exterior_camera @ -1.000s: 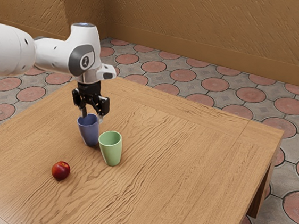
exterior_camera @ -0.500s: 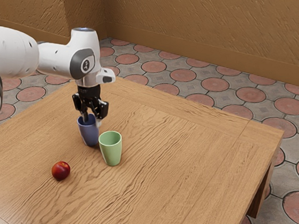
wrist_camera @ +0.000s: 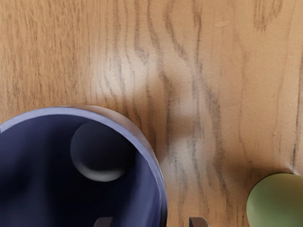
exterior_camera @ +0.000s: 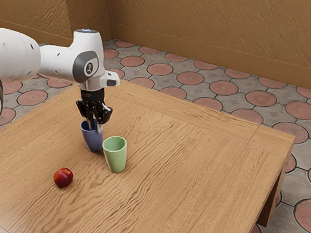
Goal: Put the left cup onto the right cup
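The blue cup (exterior_camera: pixel 92 137) stands upright on the wooden table (exterior_camera: pixel 194 170), on the exterior view's left of the green cup (exterior_camera: pixel 115 153), and the two nearly touch. My gripper (exterior_camera: pixel 92 123) points straight down at the blue cup's rim on the green cup's side. Its fingers are drawn in narrow and straddle the cup wall, one inside and one outside. In the wrist view the blue cup (wrist_camera: pixel 80 175) lies right under my hand. Both fingertips (wrist_camera: pixel 199 221) still stand apart from the rim, so the gripper is open. The green cup's edge (wrist_camera: pixel 277 201) shows beside it.
A red apple (exterior_camera: pixel 63 177) lies on the table toward the front, on the exterior view's left of the cups. The table's wide right half is bare wood, and its edges drop to a tiled floor.
My hand has sunk slightly onto the blue cup's rim and the fingers have drawn much closer together. Neither cup has moved, nor the apple.
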`<move>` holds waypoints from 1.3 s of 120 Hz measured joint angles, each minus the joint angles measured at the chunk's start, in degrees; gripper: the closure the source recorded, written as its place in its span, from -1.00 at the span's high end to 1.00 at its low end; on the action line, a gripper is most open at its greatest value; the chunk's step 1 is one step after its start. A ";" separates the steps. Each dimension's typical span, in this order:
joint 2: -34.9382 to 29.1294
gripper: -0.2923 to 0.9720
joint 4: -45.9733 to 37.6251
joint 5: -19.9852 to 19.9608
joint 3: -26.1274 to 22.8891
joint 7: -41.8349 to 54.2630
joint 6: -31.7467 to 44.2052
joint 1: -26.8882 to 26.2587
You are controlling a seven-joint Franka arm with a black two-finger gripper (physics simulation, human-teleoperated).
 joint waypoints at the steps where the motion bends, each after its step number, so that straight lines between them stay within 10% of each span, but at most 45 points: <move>1: 0.01 -0.34 0.00 -0.03 0.00 0.01 0.00 0.02; 156: 0.50 -0.71 -0.18 -1.06 0.02 -0.35 0.18 0.45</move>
